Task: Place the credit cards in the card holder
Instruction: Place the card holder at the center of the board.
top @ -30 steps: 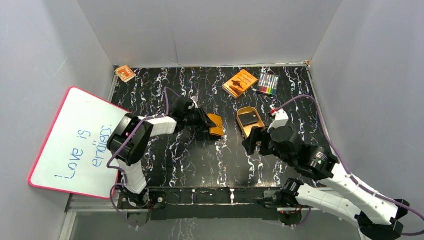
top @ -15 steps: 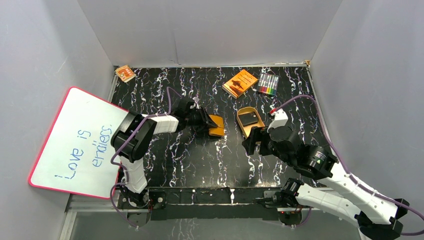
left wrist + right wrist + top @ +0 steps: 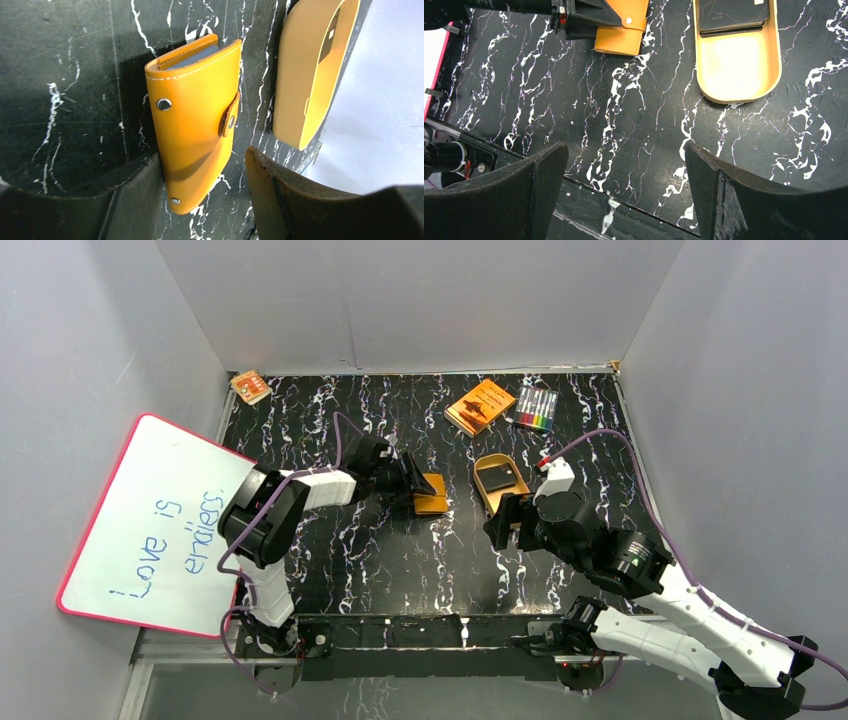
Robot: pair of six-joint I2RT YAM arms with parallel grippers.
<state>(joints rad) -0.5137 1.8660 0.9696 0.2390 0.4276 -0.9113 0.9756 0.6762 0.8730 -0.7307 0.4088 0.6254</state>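
Plainly seen flat on the black marbled table (image 3: 624, 100), near its middle: the card holder (image 3: 192, 125), folded shut with the strap snapped over. Peeking from its far open end, a grey-blue edge of the credit cards (image 3: 192, 54). Straddled by the left gripper (image 3: 200, 155), jaws spread and not clamping; one finger right against the leather, cannot tell whether touching, the other clear of it. Hovering well apart to the right, above bare table, the right gripper (image 3: 624, 150), jaws wide with nothing between. Near the card holder, a gold oval tray (image 3: 736, 75) with a dark flat stack (image 3: 734, 15) at one end. At the far edge, an orange book (image 3: 480, 406) beside a set of markers (image 3: 537, 408).
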